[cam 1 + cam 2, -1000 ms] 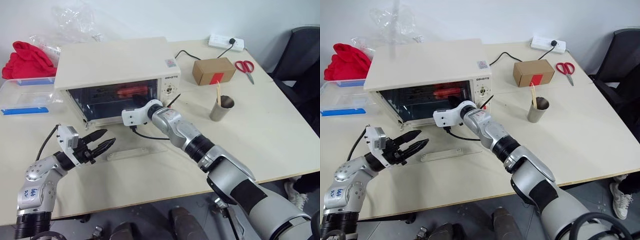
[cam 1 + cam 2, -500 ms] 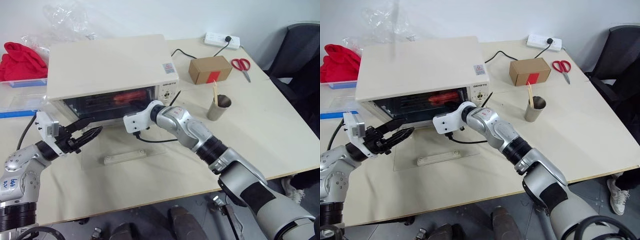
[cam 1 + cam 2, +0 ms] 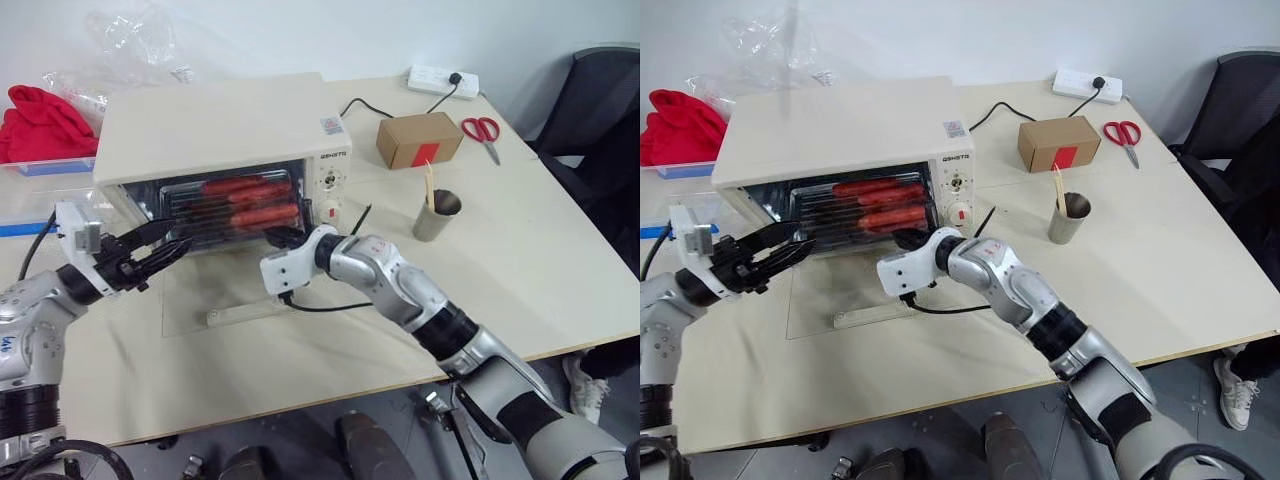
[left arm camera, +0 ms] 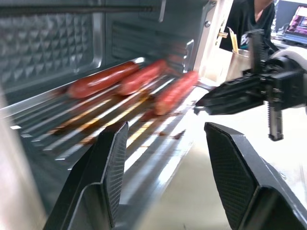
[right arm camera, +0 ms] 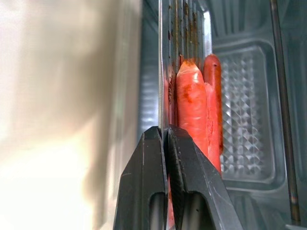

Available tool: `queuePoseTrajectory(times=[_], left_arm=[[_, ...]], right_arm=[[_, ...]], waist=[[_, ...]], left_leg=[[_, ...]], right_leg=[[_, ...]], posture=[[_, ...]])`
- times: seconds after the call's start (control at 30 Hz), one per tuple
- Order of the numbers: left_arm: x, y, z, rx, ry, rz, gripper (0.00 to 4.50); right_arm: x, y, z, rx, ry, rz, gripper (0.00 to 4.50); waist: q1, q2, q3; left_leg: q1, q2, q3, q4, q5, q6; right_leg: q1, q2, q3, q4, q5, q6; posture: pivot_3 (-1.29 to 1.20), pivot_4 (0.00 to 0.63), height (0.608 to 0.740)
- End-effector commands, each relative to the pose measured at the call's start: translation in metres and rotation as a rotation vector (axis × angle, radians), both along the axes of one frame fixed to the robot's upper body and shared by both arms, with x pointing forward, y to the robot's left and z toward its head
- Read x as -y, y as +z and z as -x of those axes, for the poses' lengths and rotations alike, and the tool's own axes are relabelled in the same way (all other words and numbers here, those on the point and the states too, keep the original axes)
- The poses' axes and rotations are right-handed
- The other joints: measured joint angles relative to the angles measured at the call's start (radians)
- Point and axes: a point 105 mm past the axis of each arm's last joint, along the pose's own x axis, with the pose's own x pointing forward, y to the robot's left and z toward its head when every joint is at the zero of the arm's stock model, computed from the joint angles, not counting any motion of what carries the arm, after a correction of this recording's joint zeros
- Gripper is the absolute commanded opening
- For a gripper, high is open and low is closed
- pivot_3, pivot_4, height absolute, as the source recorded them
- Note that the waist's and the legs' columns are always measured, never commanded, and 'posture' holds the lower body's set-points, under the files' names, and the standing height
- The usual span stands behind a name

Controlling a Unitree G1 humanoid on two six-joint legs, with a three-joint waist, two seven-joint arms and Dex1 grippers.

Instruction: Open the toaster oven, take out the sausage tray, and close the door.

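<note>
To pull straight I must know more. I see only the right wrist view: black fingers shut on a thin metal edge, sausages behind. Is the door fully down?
Observer: Yes. The door lies flat on the table, in front of the tray.
Operator: Where is the left gripper?
Observer: The left gripper is open at the left front of the oven, pointing at the tray and holding nothing.
Operator: Is something near on the right side?
Observer: A metal cup with a stick stands right of the oven, apart from the right arm.
</note>
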Motion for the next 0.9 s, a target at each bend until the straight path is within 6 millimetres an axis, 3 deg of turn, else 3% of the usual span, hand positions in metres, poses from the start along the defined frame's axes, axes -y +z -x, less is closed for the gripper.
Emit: queuePoseTrajectory(times=[0.03,0.17,0.37,0.9], left_arm=[[-0.015,0.007,0.012,-0.025,0.003,0.032,2.70],[-0.027,-0.001,0.018,-0.104,0.053,0.080,2.70],[-0.024,-0.023,0.022,-0.348,0.092,0.118,2.70],[-0.002,-0.024,0.028,-0.488,-0.003,0.213,2.70]], right_arm=[[0.005,-0.007,0.014,-0.036,0.049,0.022,0.03],[0.016,-0.009,0.021,-0.023,0.063,0.018,0.03],[0.029,-0.014,0.030,-0.040,0.062,0.036,0.03],[0.046,0.002,0.045,-0.081,0.127,0.046,0.03]], waist=[[0.002,0.000,0.000],[0.008,0.000,0.000],[0.036,-0.001,0.000],[0.060,-0.001,0.000]], left_leg=[[0.000,0.000,0.000,0.000,0.000,0.000],[0.000,-0.001,0.000,0.001,0.000,0.000],[0.000,-0.003,-0.001,0.003,0.000,0.000],[0.000,-0.002,0.000,0.009,0.000,0.000]], right_leg=[[0.001,0.000,0.000,0.000,0.000,0.000],[0.001,0.000,0.000,-0.001,0.000,0.000],[0.002,-0.001,0.000,-0.004,0.000,0.000],[0.002,0.000,0.001,-0.004,-0.001,-0.002]], posture=[[0.00,0.150,0.740],[0.00,0.150,0.740],[0.00,0.150,0.740],[0.00,0.150,0.740]])
